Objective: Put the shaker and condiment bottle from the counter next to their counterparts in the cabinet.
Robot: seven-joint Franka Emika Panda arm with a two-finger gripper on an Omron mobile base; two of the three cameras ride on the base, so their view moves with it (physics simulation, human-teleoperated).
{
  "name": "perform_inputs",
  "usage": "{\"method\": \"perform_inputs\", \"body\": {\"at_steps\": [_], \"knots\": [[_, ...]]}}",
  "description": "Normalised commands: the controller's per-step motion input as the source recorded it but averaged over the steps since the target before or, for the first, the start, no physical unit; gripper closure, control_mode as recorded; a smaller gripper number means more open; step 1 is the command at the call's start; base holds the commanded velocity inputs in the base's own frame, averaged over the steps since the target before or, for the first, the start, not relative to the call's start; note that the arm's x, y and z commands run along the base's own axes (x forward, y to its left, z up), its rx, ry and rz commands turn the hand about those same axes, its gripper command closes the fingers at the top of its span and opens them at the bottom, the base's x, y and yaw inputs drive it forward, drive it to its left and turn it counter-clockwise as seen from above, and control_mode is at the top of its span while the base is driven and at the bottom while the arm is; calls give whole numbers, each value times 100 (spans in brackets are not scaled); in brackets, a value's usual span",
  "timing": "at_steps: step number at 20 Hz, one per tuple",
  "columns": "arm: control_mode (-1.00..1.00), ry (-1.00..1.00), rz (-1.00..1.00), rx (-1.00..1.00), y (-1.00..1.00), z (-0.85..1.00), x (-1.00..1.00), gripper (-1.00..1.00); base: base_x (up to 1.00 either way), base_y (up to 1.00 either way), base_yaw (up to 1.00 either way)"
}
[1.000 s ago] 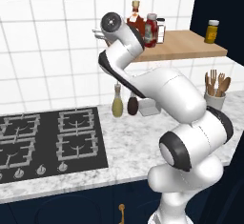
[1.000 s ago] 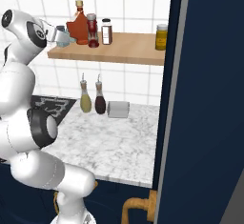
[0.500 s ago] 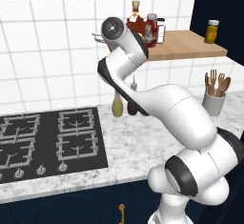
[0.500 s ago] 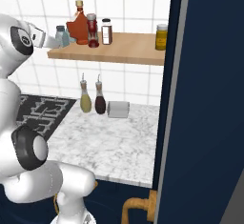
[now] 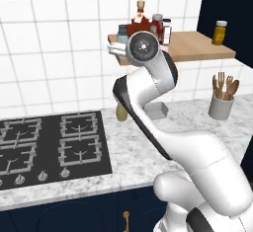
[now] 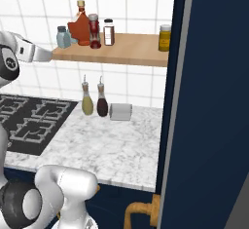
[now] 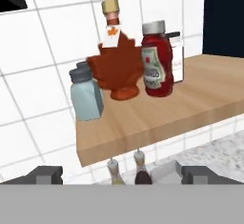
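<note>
On the cabinet [image 7: 157, 123] [image 6: 131, 47] [image 5: 197, 46], the red condiment bottle [image 7: 157, 66] [image 6: 94, 30] [image 5: 157, 28] stands right beside the dark red leaf-shaped bottle [image 7: 116, 70] [image 6: 79, 26]. A pale blue-grey shaker [image 7: 86, 96] [image 6: 62, 37] [image 5: 122, 32] stands at the shelf's left end, with a second like cap just behind it. My gripper [image 7: 122, 174] [image 6: 44, 54] [image 5: 115, 49] hangs off the shelf's left end, about level with its board. Its jaws are open with nothing between them. The counter [image 6: 112, 145] [image 5: 143, 152] lies below.
Two slim oil cruets [image 6: 95, 101] and a small metal box [image 6: 120, 111] stand by the wall. A stove top [image 5: 49, 142] is at the left, a utensil pot [image 5: 221, 105] at the right. A yellow jar [image 6: 165, 37] is on the shelf's right. A tall dark blue panel [image 6: 214, 101] bounds the right.
The hand has drawn back from the shelf, to the left and slightly down, and the arm's elbow has swung. The bottles on the shelf have not moved. The jaws stay open.
</note>
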Motion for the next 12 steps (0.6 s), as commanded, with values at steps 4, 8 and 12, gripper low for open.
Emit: {"method": "perform_inputs", "body": {"at_steps": [4,8,12], "knots": [[-100,0,17,-2,-63,0,-100,-100,0,0,0],[-100,0,26,-5,-68,3,-100,-100,0,0,0],[-100,0,24,0,-47,29,-100,-100,0,0,0]]}}
